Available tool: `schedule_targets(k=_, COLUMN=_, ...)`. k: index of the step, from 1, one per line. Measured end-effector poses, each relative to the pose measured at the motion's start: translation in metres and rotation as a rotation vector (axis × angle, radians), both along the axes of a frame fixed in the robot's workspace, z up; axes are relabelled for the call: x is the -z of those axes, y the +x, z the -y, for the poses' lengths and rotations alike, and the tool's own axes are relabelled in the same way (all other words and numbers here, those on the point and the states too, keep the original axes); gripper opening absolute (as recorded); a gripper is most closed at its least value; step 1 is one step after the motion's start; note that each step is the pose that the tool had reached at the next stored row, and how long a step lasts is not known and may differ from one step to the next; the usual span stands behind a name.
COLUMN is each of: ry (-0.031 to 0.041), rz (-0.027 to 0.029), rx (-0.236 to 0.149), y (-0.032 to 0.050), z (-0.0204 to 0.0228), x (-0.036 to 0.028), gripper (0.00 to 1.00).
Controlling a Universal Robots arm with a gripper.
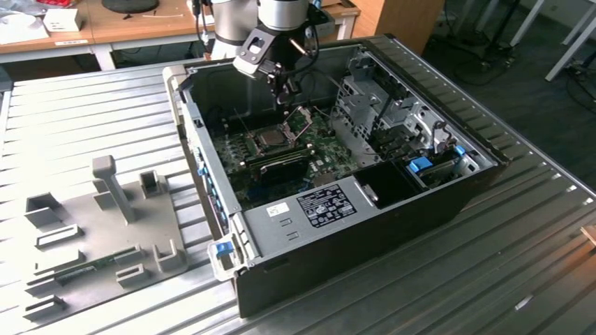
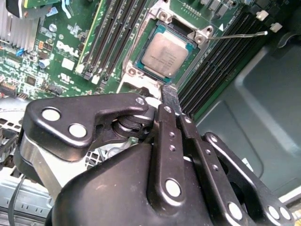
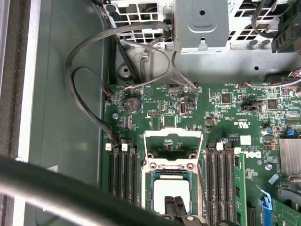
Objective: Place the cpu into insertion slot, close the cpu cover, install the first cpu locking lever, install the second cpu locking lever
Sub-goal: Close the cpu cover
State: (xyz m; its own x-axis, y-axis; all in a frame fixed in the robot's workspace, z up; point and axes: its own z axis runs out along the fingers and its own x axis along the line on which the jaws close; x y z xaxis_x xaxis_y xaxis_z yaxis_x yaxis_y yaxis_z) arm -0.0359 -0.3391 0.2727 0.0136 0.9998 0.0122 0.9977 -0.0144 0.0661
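Now the computer case sits mid-frame in the exterior view, with the tool at the top middle, pinched shut on nothing. The cpu cover stands open. The cpu lies in the insertion slot. Closing the cover seems the job now, and it needs a gentle push

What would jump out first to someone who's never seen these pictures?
In the exterior view, an open computer case lies on a ribbed metal table, and the gripper reaches into it from above. In the second wrist view the gripper is shut, close to the cpu, which sits in the slot on the green board. The cover stands raised at the slot's edge.
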Motion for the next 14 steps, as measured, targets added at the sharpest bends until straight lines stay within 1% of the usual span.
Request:
schedule_targets(k=6, ry=0.0, rz=0.0, rx=0.0, y=0.0006, z=0.0, x=0.0, gripper=0.1)
schedule_targets(k=14, ry=0.0, rz=0.0, rx=0.0, y=0.0056, z=0.0, x=0.0, gripper=0.1)
